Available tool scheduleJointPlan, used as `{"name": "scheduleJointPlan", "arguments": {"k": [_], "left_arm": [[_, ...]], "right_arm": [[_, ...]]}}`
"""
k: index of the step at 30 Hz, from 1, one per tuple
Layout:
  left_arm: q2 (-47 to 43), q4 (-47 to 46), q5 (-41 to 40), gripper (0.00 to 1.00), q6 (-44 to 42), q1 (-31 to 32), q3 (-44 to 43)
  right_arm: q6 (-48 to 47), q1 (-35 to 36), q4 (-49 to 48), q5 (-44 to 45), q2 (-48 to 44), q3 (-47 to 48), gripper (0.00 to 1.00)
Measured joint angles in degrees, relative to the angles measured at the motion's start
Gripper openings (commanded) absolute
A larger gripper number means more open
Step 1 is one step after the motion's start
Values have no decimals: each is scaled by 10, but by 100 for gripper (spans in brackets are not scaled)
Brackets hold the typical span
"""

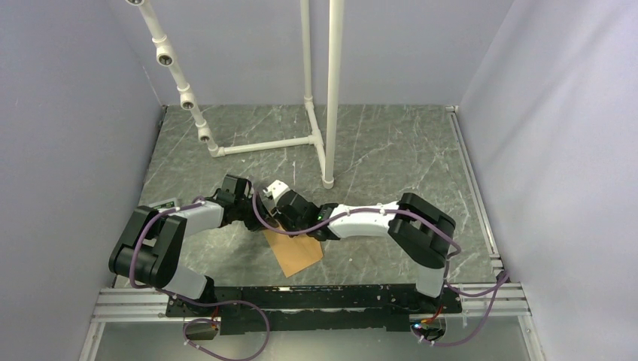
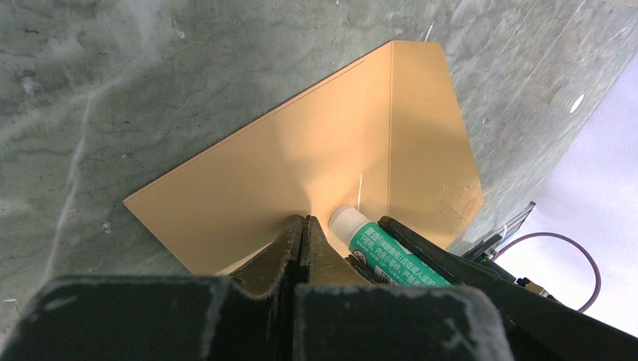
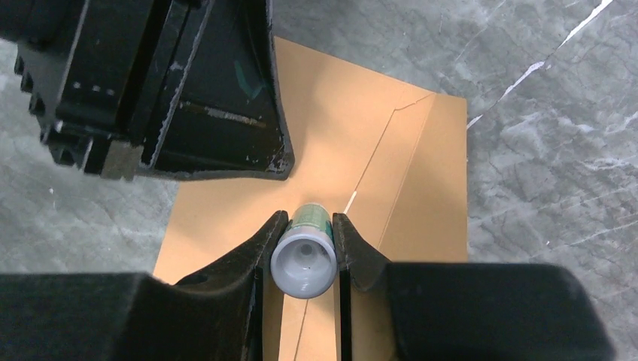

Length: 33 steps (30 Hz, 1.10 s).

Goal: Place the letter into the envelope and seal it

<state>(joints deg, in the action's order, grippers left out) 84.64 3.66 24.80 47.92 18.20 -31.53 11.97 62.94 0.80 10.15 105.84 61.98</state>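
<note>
The orange-brown envelope lies flat on the marble table, its flap open beyond the crease. It also shows in the right wrist view. My left gripper is shut, its tips resting on the envelope body; from above it sits at the envelope's far-left corner. My right gripper is shut on a green-and-white glue stick, whose white tip touches the envelope near the crease, right beside the left fingers. The letter is not in view.
A white PVC pipe frame stands at the back of the table. Grey walls close in left and right. An aluminium rail runs along the near edge by the arm bases. The left gripper's body hangs close beside the right one.
</note>
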Motion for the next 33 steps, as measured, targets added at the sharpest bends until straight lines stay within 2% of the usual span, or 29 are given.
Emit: {"name": "scheduleJointPlan", "arguments": {"k": [11,17,25,29,33], "left_arm": [[11,0,10,2,0,-1,-7],[11,0,9,2,0,-1,-7],[11,1,9,2,0,-1,-7],[11,1,9,2,0,-1,-7],[11,1,9,3,0,-1,-7]], "right_arm": [[-17,31,0,-36,-80,-91,0],[-20,31,7,-48,-73,-81,0],[-2,23,26,-3,-2,9,0],[1,19,32,3,-6,7,0],[-14,27,21,-12,-48,-47,0]]}}
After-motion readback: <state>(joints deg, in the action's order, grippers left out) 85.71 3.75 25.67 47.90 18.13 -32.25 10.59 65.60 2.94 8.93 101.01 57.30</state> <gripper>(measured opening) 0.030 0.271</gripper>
